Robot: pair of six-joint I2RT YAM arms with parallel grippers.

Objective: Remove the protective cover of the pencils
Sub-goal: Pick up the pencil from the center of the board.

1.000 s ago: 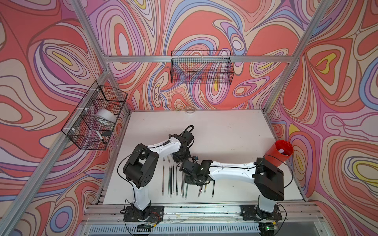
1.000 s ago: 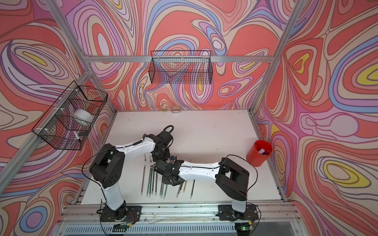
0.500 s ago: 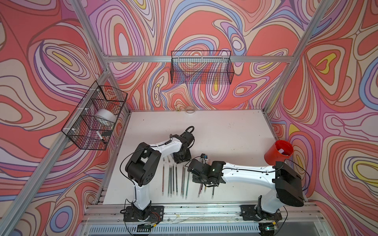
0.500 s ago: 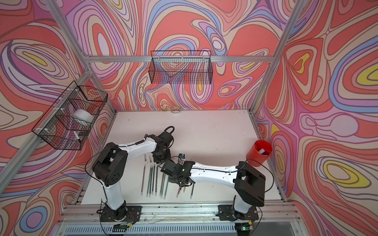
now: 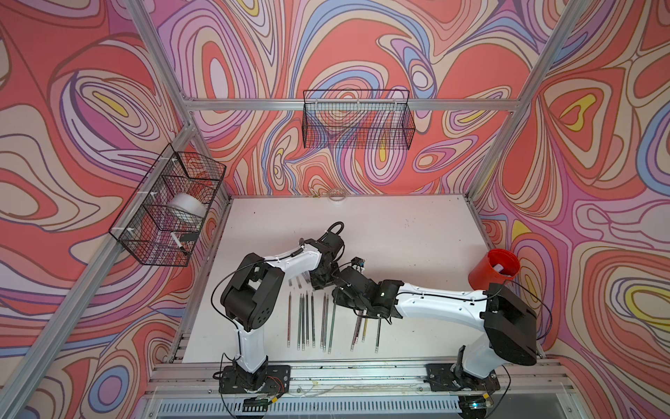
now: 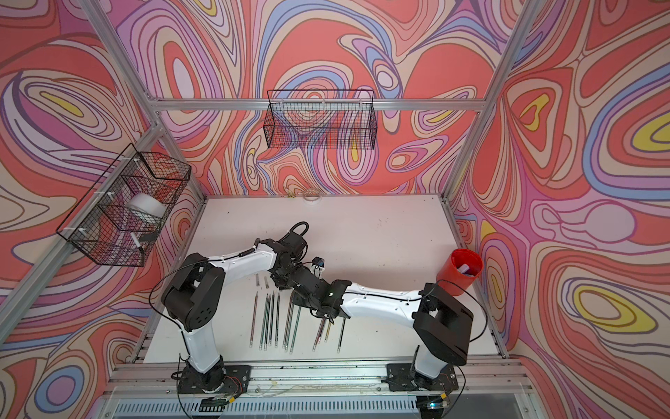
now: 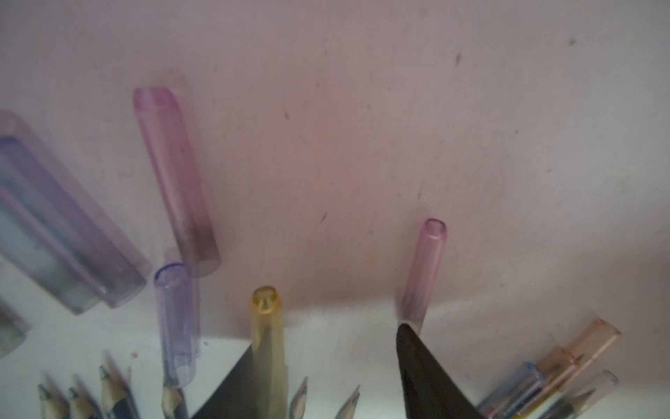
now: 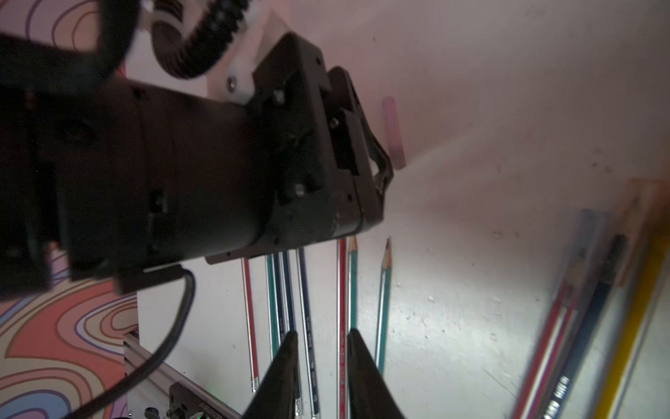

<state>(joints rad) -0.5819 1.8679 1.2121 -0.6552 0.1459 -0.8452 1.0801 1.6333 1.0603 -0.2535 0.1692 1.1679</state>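
Nearest you, the pencils (image 8: pixel 382 308) lie rowed on the surface (image 5: pixel 398 225), your right pincer (image 8: pixel 322 331) narrow over them (gripping or not, I cannot tell). Beyond, your left pincer (image 7: pixel 324 337) stands wide, likely to drop the yellow protective cover (image 7: pixel 266 326) among loose covers (image 7: pixel 174 174).

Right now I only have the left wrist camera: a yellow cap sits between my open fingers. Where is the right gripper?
Observer: The right gripper hangs over the row of bare pencils, fingers slightly apart, with nothing visible between them.
Operator: Is there any container on the table?
Observer: A red cup sits at the table's right edge.
Operator: Empty?
Observer: No, something pale lies inside; I cannot tell what.
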